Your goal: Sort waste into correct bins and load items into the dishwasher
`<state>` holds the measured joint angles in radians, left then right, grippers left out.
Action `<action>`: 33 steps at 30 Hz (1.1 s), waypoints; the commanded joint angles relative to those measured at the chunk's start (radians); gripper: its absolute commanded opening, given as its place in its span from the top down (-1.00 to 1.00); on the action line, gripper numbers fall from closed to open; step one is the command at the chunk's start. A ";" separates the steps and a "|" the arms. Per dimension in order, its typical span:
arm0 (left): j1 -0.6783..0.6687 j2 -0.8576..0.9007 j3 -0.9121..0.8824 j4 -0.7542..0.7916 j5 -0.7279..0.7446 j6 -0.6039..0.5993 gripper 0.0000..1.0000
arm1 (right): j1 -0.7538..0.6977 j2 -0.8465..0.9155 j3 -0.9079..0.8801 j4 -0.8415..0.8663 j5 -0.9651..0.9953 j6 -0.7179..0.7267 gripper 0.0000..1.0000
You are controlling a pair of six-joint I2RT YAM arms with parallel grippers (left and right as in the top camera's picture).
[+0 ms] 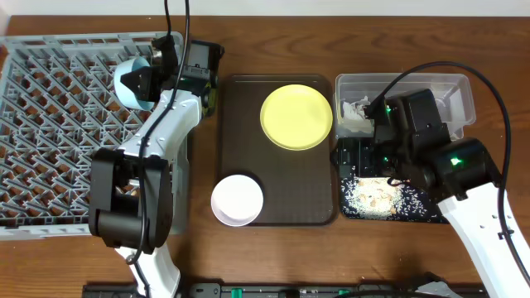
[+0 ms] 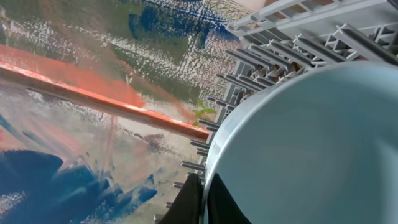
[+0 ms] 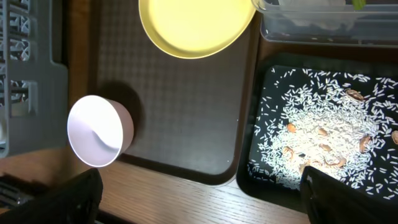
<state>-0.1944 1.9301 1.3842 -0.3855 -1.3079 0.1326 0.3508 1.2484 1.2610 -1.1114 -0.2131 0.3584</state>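
Observation:
My left gripper (image 1: 141, 81) is shut on the rim of the light blue bowl (image 1: 131, 83), holding it on edge over the far right part of the grey dish rack (image 1: 50, 132); the left wrist view shows my fingers (image 2: 204, 202) pinching the bowl's rim (image 2: 298, 143) above the pegs. My right gripper (image 3: 199, 199) is open and empty above the black tray (image 1: 431, 213), which holds rice crumbs (image 1: 373, 197). The clear tub (image 1: 460, 89) holds white tissue (image 1: 354, 116). The yellow plate (image 1: 296, 117) and white-pinkish bowl (image 1: 238, 199) sit on the brown tray (image 1: 281, 211). Chopsticks and wrapper are hidden.
The brown serving tray lies between the rack and the bins. The right arm's body (image 1: 431, 149) covers part of the tub and black tray. The table's front edge runs along the bottom of the overhead view.

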 commanded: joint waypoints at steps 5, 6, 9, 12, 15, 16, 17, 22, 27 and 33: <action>0.012 0.012 -0.005 -0.002 -0.013 0.006 0.88 | -0.003 0.002 0.001 -0.001 -0.002 -0.008 -0.99; 0.016 0.012 -0.005 -0.001 -0.013 0.006 0.88 | -0.003 0.002 0.001 -0.001 -0.002 -0.008 -0.99; 0.026 0.012 -0.005 -0.001 -0.012 0.005 0.88 | -0.003 0.002 0.001 -0.001 -0.002 -0.008 -0.99; 0.026 0.012 -0.006 -0.001 0.003 0.005 0.88 | -0.003 0.002 0.001 0.000 -0.002 -0.008 -0.99; 0.024 0.012 -0.007 -0.009 0.041 0.002 0.88 | -0.003 0.002 0.001 0.000 -0.002 -0.008 -0.99; 0.025 0.012 -0.011 -0.009 0.041 -0.006 0.88 | -0.003 0.002 0.001 0.000 -0.002 -0.008 -0.98; 0.025 0.012 -0.017 -0.009 0.041 -0.006 0.88 | -0.003 0.002 0.001 0.000 -0.002 -0.008 -0.99; 0.024 0.012 -0.040 -0.010 0.044 -0.013 0.87 | -0.003 0.002 0.001 0.001 -0.002 -0.008 -0.98; -0.003 0.011 -0.040 -0.024 0.044 -0.025 0.74 | -0.003 0.002 0.001 0.003 -0.002 -0.008 -0.98; -0.058 0.011 -0.040 -0.025 0.045 -0.025 0.66 | -0.003 0.002 0.001 0.002 -0.002 -0.008 -0.98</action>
<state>-0.2298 1.9301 1.3613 -0.4076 -1.2655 0.1276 0.3508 1.2484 1.2610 -1.1099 -0.2131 0.3584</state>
